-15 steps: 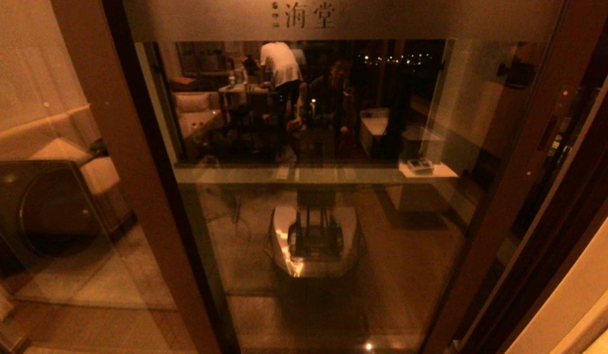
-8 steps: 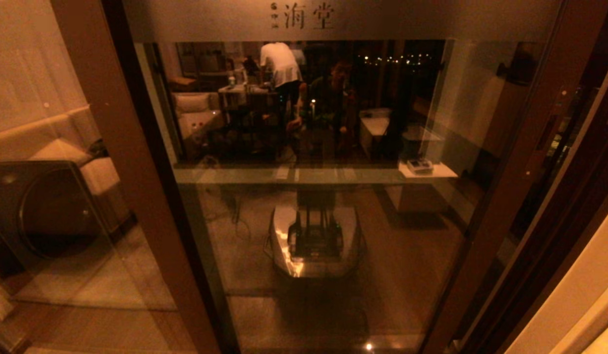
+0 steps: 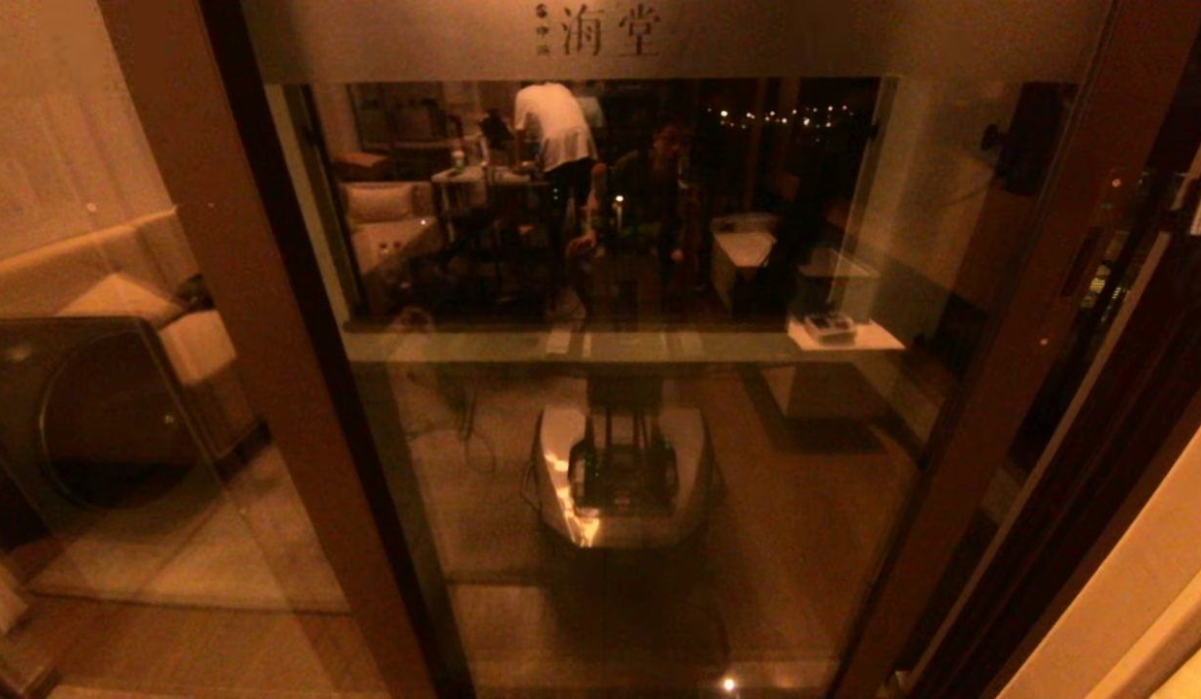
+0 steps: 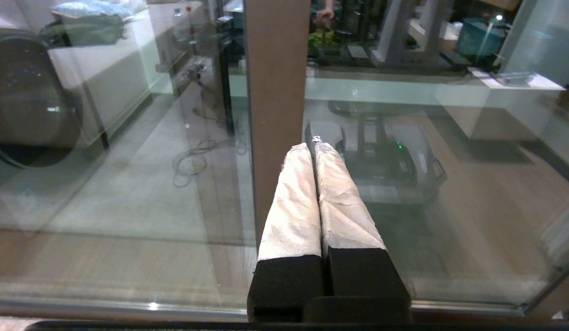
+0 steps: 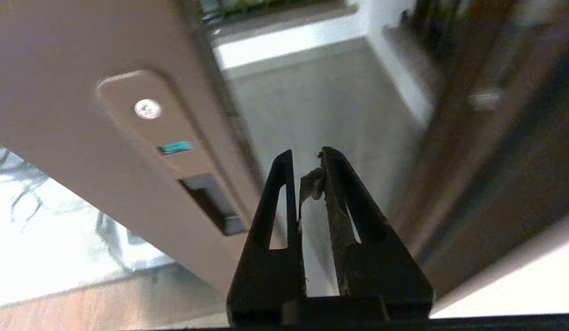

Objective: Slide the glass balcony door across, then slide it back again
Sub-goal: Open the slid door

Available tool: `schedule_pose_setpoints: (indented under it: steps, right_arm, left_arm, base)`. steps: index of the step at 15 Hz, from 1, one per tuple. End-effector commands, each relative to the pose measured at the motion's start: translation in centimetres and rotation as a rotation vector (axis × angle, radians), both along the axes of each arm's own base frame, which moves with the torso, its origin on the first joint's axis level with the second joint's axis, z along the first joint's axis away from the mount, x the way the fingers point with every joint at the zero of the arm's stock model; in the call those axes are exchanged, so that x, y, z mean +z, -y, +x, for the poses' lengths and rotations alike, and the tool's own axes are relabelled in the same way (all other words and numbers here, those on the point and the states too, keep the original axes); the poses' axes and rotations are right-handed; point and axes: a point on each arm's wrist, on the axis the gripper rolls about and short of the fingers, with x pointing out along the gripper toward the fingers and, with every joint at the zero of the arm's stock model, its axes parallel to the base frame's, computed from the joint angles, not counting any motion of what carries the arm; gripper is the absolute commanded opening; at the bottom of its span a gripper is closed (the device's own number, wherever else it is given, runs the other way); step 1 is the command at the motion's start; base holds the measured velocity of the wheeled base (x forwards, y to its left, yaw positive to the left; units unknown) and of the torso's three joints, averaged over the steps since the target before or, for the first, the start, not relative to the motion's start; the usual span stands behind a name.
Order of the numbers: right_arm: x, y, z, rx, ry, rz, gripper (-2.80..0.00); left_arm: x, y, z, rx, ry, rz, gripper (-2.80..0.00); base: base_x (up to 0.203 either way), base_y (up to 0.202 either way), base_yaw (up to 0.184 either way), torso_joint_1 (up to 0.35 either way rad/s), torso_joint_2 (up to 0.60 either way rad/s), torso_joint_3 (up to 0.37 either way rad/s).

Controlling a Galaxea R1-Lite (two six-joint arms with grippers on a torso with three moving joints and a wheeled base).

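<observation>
The glass balcony door (image 3: 658, 291) fills the head view, with a frosted top band (image 3: 600, 34) carrying Chinese characters. The slim handle plate (image 3: 1079, 260) sits on the door's right brown upright. In the right wrist view the handle plate (image 5: 174, 147), with its screw and dark recess (image 5: 215, 202), lies close beside my right gripper (image 5: 308, 154). This gripper is shut on nothing, just off the upright's outer edge. My left gripper (image 4: 314, 147) is shut, its white-wrapped fingers (image 4: 293, 202) pointing at the plain brown upright (image 4: 275, 92).
The fixed glass pane (image 3: 95, 388) with the plain upright (image 3: 260, 369) stands on the left. A dark outer frame (image 3: 1144, 408) and a pale wall (image 3: 1144, 602) close the right side. My own base is mirrored in the glass (image 3: 619, 476).
A small pale piece has come into the head view at the upper right edge. The dark mirrored shape near the door's upper right has shifted. The door itself has not moved.
</observation>
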Motion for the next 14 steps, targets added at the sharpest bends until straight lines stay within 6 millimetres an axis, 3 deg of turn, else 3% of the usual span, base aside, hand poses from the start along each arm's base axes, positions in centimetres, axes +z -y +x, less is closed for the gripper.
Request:
schedule_pose_setpoints:
  steps: [1,14]
  right_arm:
    - [-1.1,-0.1,1.2,0.017,-0.024,0.013,-2.80]
    - [-3.1,-2.3,3.4,0.093,-0.066,0.081,-2.80]
  left_arm:
    - [-0.6,0.0,0.2,0.001,-0.021,0.000,-2.80]
    - [-0.6,0.0,0.2,0.001,-0.020,0.000,-2.80]
  base:
    - [0.000,0.000,0.000,0.000,0.00,0.000]
    - [0.000,0.000,0.000,0.000,0.00,0.000]
